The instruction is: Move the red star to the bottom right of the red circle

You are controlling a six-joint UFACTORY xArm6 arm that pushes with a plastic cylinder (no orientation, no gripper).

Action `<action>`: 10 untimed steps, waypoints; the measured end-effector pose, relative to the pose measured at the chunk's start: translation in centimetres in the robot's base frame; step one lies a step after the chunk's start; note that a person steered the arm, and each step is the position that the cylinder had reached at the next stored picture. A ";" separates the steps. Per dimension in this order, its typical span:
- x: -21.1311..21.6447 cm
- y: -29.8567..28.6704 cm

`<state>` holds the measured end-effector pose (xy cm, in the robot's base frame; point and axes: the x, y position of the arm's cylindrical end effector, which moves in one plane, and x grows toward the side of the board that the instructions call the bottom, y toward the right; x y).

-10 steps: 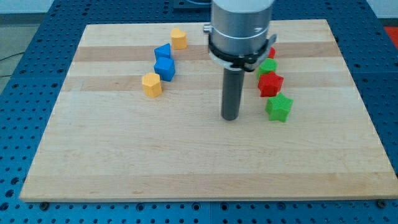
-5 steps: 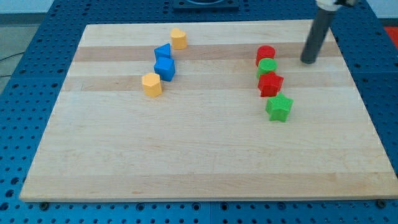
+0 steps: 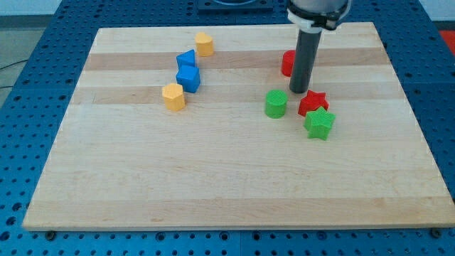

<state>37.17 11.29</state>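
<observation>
My tip (image 3: 298, 91) has no jaws; it rests on the pale wooden board (image 3: 213, 178) toward its top right corner, between the half-hidden red circle (image 3: 287, 63) and the red star (image 3: 312, 103), apparently just clear of both. Blue perforated table (image 3: 21, 107) surrounds the board.

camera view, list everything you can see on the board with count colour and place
red circle: 1, red, upper right, partly hidden behind the rod
red star: 1, red, below and right of the red circle, touching the green star
green star: 1, green, just below the red star
green circle: 1, green, left of the red star
blue blocks: 2, blue, upper left, touching, shapes unclear
yellow blocks: 2, yellow, one below the blue pair, one near the top edge
board: 1, light wood
my tip: 1, dark rod, between the red circle and the red star
</observation>
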 end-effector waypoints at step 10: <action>8.4 11.9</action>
<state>45.57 23.20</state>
